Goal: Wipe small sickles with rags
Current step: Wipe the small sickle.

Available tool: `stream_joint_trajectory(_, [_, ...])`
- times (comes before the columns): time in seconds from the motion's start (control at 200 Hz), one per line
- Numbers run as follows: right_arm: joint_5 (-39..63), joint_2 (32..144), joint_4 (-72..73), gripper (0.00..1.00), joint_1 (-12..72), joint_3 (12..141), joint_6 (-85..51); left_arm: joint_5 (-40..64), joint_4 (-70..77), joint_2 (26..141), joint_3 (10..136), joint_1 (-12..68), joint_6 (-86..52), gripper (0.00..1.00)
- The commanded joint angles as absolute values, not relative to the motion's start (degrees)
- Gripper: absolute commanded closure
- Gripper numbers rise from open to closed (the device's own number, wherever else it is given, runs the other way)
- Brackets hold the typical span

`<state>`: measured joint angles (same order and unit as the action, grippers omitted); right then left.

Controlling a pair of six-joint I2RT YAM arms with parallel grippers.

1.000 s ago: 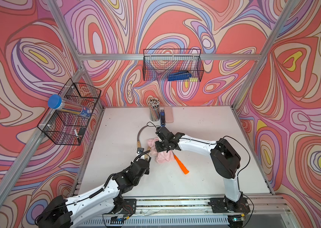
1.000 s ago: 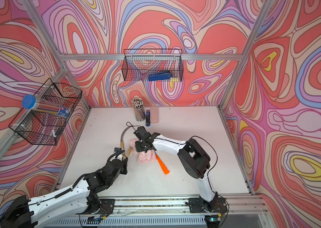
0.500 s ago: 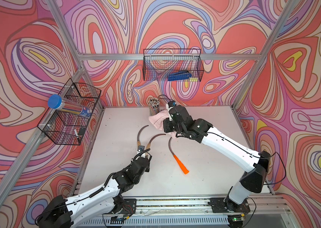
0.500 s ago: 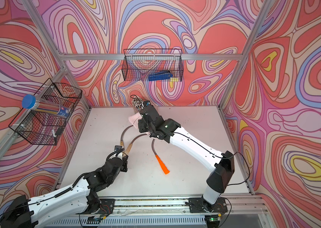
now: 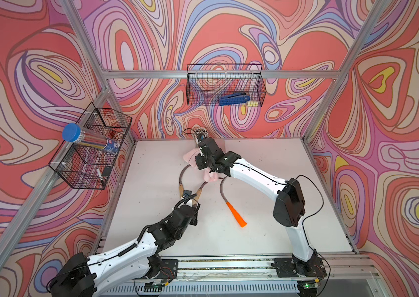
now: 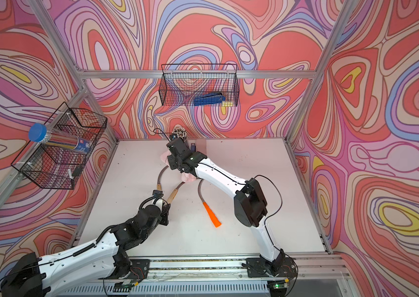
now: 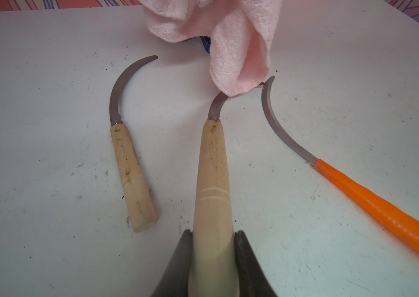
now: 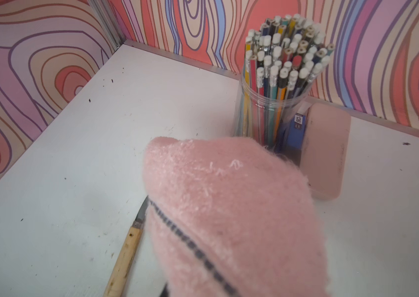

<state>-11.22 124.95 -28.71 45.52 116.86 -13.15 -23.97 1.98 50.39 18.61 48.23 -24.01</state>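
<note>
Two tools clenched, left tool on wooden-handled sickle, right tool on pink rag touching its blade

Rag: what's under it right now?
Under the rag, the held sickle shows only its blade's base and tip; the middle of the blade is covered. The orange sickle lies beside it, uncovered.

1. White tabletop, scuffed and flecked with dark crumbs.
2. Loose wooden-handled sickle lies flat just left of the left gripper.
3. Orange-handled sickle lies flat to its right.
4. Pencil jar and pink case stand well ahead of it.
</note>
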Motion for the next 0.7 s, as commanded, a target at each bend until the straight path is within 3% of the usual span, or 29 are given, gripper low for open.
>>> stream_joint_trajectory(0.0, [-9.2,127.7,-20.8,1.0,45.1,118.2,-9.3,-23.9,2.7,48.5,18.3,48.0,-23.7,1.0])
stream_joint_trajectory(0.34, [9.7,121.5,3.2,1.0,45.9,93.8,-14.3,-25.0,2.6,50.5,19.4,47.9,-23.3,1.0])
stream_joint_trajectory(0.441, [10.9,119.0,8.1,1.0,46.0,89.0,-15.4,-25.3,3.0,51.4,19.7,47.9,-23.3,1.0])
stream_joint_trajectory(0.696, [6.7,120.6,5.9,1.0,46.1,91.7,-16.8,-25.9,3.3,52.0,19.5,47.9,-23.5,1.0])
